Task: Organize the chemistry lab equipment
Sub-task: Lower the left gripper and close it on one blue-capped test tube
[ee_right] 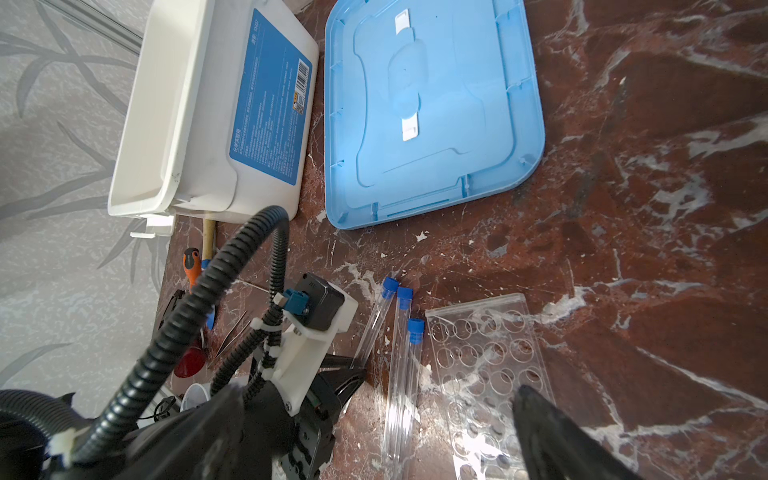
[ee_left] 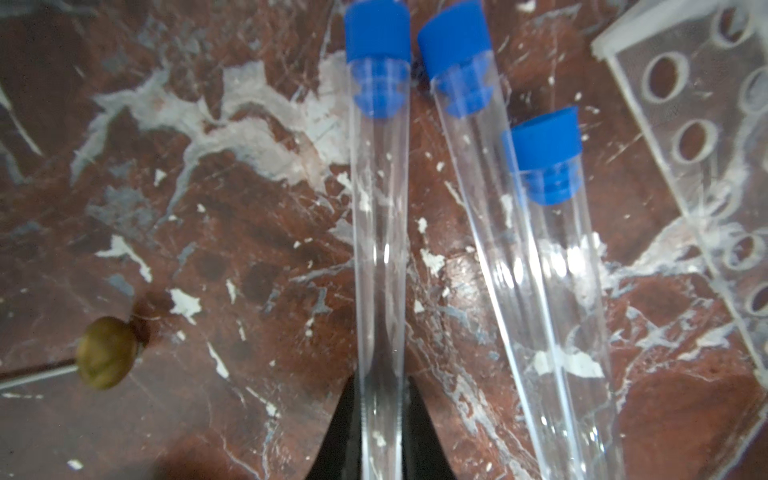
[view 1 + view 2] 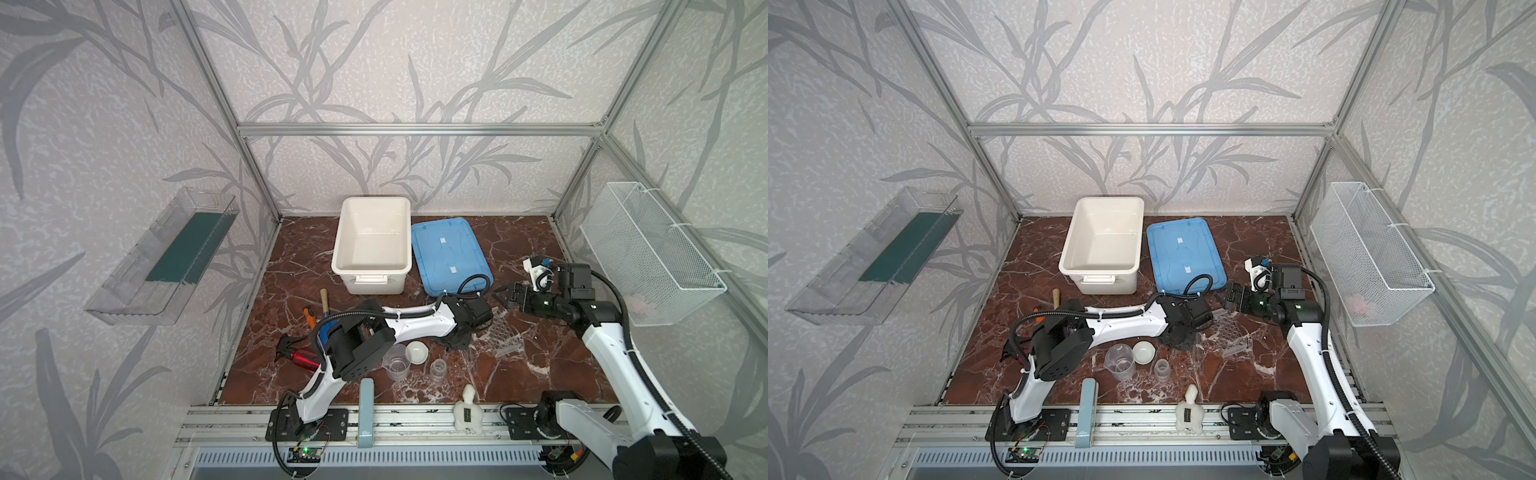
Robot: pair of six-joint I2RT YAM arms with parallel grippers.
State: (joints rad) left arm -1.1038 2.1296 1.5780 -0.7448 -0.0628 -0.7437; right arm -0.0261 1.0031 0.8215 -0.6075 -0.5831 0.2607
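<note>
Back of the desk (image 3: 519, 374): big white bin (image 3: 376, 200), blue lid (image 3: 446, 253) next to it. The right hand (image 3: 500, 299) hangs wide open by the clear rack (image 1: 478, 345). The left hand (image 2: 381, 399) pinches one blue-capped test tube (image 2: 380, 249) lying flat, with two more tubes (image 2: 552, 270) crowding just beside it.

Table (image 3: 519, 374) is a reddish-brown marble look with white veins all over. Walls (image 3: 395, 62) are pale grey with a darker grey leaf print. Bin (image 3: 374, 286) is off-white with a blue label (image 1: 270, 104) on its side, and the lid (image 3: 449, 253) is light blue with two little white patches. Tubes (image 2: 380, 249) and rack (image 1: 478, 353) are see-through, caps (image 2: 376, 33) bright blue. Dish (image 3: 417, 352) is white, basket (image 3: 648, 249) is white mesh.
</note>
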